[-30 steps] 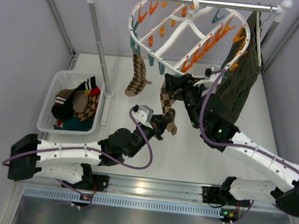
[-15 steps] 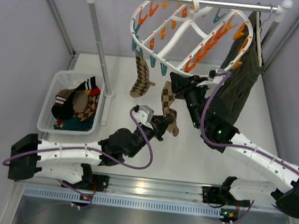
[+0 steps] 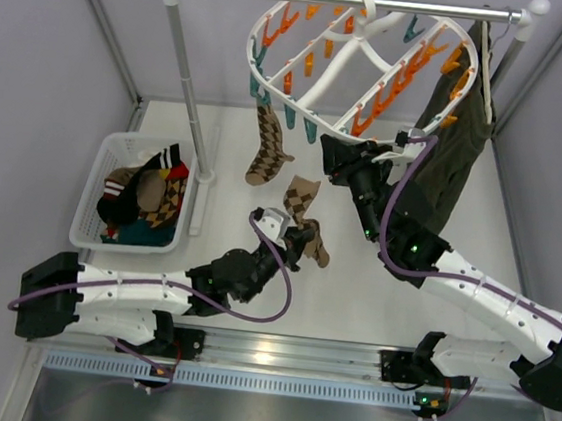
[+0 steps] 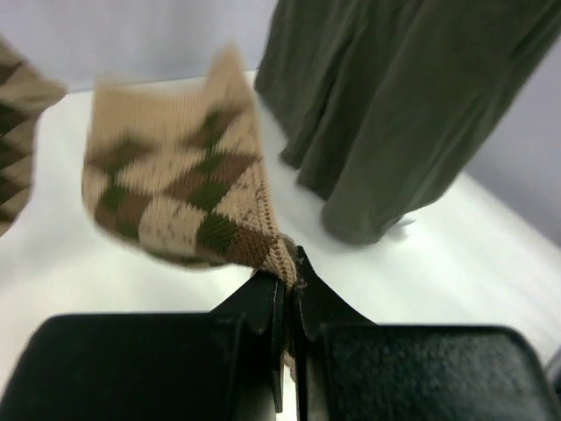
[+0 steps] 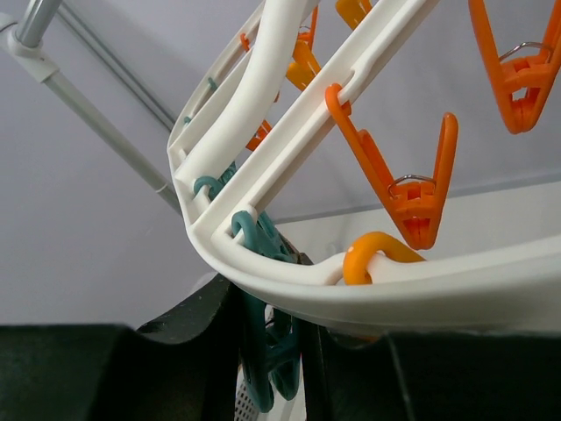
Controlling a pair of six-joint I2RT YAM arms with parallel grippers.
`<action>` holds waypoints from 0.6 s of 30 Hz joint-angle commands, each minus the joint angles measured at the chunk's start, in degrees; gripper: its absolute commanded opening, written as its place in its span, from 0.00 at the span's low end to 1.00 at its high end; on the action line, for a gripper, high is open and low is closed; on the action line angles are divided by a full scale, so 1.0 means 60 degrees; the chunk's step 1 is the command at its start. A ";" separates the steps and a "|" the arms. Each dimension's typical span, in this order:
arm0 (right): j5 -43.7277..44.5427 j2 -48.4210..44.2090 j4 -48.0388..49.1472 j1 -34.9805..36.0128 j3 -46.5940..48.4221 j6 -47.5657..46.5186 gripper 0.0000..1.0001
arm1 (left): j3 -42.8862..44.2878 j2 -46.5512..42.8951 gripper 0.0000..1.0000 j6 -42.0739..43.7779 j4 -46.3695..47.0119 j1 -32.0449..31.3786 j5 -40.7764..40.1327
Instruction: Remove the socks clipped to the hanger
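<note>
The white oval hanger [image 3: 314, 88] with orange and teal pegs hangs from the rail. One brown-and-tan argyle sock [image 3: 267, 147] still hangs from a teal peg at its near left rim. My left gripper [image 3: 303, 237] is shut on a second argyle sock [image 3: 300, 200], which hangs free below the hanger; the wrist view shows the jaws [image 4: 289, 263] pinching its edge [image 4: 175, 189]. My right gripper [image 3: 330, 156] is shut on a teal peg [image 5: 273, 360] under the hanger's rim [image 5: 368, 294].
A white basket [image 3: 92, 213] at the left holds several socks. A dark olive garment [image 3: 455, 128] hangs at the right of the rail, and it shows close ahead in the left wrist view [image 4: 394, 105]. The rack's left post [image 3: 187, 80] stands beside the basket.
The argyle sock in my left gripper has come off its peg and its top has dropped and tilted left. The hanger has swung slightly up and right; my right gripper stays on the peg.
</note>
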 commanded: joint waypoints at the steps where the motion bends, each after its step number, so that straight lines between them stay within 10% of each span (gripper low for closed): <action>1: -0.0122 -0.0255 0.0401 -0.0144 0.0052 -0.0036 0.10 | -0.0179 -0.0570 0.00 -0.0077 -0.0509 0.0026 -0.1406; 11: -0.0885 -0.0899 -0.0155 -0.0144 -0.0314 -0.0622 0.50 | 0.2425 -0.2225 0.00 -0.1863 -0.7400 0.1840 -0.4030; 18: -0.1148 -0.1850 -0.0813 -0.0130 -0.0622 -0.0725 0.79 | 0.3394 -0.2607 0.00 -0.2624 -0.9546 0.4501 -0.3874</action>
